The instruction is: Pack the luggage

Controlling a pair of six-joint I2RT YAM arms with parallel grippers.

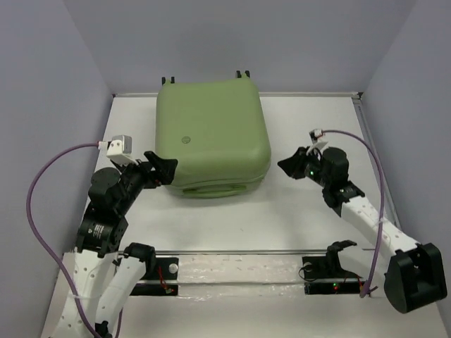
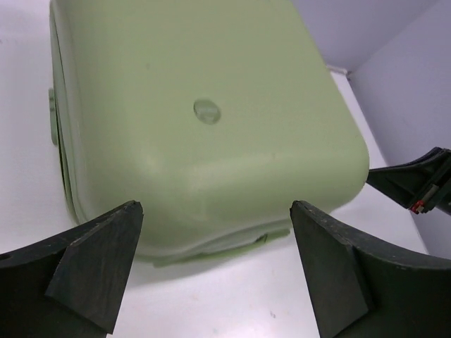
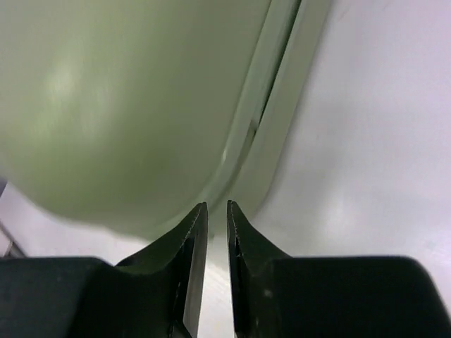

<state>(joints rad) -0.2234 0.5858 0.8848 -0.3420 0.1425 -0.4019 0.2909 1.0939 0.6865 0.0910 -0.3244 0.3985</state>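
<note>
The luggage (image 1: 211, 137) lies flat on the desk (image 1: 282, 218), toward the back and about midway across, lid down, logo (image 1: 186, 139) up and wheels (image 1: 243, 73) at the far edge. Nothing loose shows on the desk, so the step in hand looks like closing the case rather than filling it, though what is inside cannot be seen. In the right wrist view the seam (image 3: 271, 105) shows a dark line between the two shells near the right front corner, so the halves may not be fully seated. The next move probably calls for one arm to steady the case while the other presses the lid down near that corner, or works along the seam. The left gripper (image 1: 161, 169) sits high beside the left front corner, pointing across the case, spread as wide as it goes and holding nothing. The right gripper (image 1: 290, 167) faces it from just off the right front corner, apart from the shell. Its fingers (image 3: 194, 239) are nearly together, with only a thin slit between them and nothing in it. Both arms reach forward with bent elbows, flanking the near edge of the luggage.
</note>
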